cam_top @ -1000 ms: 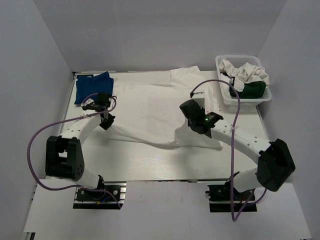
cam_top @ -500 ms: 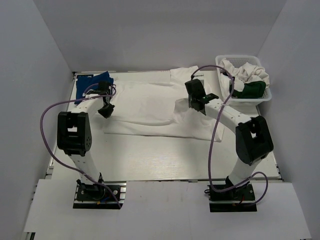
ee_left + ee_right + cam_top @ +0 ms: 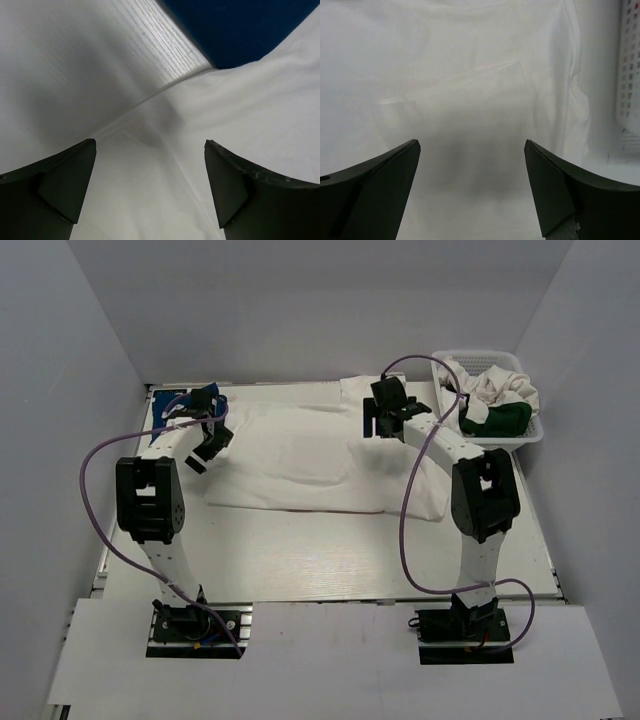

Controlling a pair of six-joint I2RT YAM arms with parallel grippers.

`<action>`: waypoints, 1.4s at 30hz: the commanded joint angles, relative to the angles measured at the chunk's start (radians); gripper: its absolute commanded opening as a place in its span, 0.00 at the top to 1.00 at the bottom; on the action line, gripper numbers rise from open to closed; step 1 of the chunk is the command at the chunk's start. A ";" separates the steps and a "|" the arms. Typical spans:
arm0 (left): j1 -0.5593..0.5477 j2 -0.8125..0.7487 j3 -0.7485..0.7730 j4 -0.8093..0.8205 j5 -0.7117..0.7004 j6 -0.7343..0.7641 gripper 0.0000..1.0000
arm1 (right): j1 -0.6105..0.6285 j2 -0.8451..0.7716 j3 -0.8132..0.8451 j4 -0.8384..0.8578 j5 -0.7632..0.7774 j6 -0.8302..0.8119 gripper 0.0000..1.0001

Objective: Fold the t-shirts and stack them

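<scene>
A white t-shirt (image 3: 300,455) lies spread and folded over on the table, its near edge a straight fold. My left gripper (image 3: 204,452) hovers open over the shirt's left edge, with only white cloth (image 3: 150,200) under the gap between its fingers (image 3: 60,185). My right gripper (image 3: 371,423) is open above the shirt's back right part (image 3: 470,100), holding nothing. A folded royal blue t-shirt (image 3: 180,406) lies at the back left corner, and it also shows in the left wrist view as a blue t-shirt (image 3: 240,30) just beyond the white one.
A white lattice basket (image 3: 452,430) stands at the back right with white (image 3: 495,385) and dark green (image 3: 508,420) t-shirts in it; its wall (image 3: 630,75) is close to my right gripper. Purple cables loop beside both arms. Bare wood-grain table (image 3: 300,550) lies in front of the shirt.
Both arms carried the white shirt's near edge toward the back, folding it over. Both grippers then opened and let go of the cloth.
</scene>
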 commanded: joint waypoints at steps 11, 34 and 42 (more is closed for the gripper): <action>-0.019 -0.085 -0.148 0.176 0.328 0.127 0.01 | 0.001 -0.250 -0.439 0.133 -0.257 0.102 0.10; -0.019 -0.537 -0.825 -0.026 0.277 0.050 0.01 | 0.037 -0.803 -1.048 -0.118 -0.499 0.314 0.10; -0.019 -0.611 -0.588 -0.042 0.153 0.079 0.01 | 0.062 -0.861 -0.826 -0.033 -0.318 0.121 0.10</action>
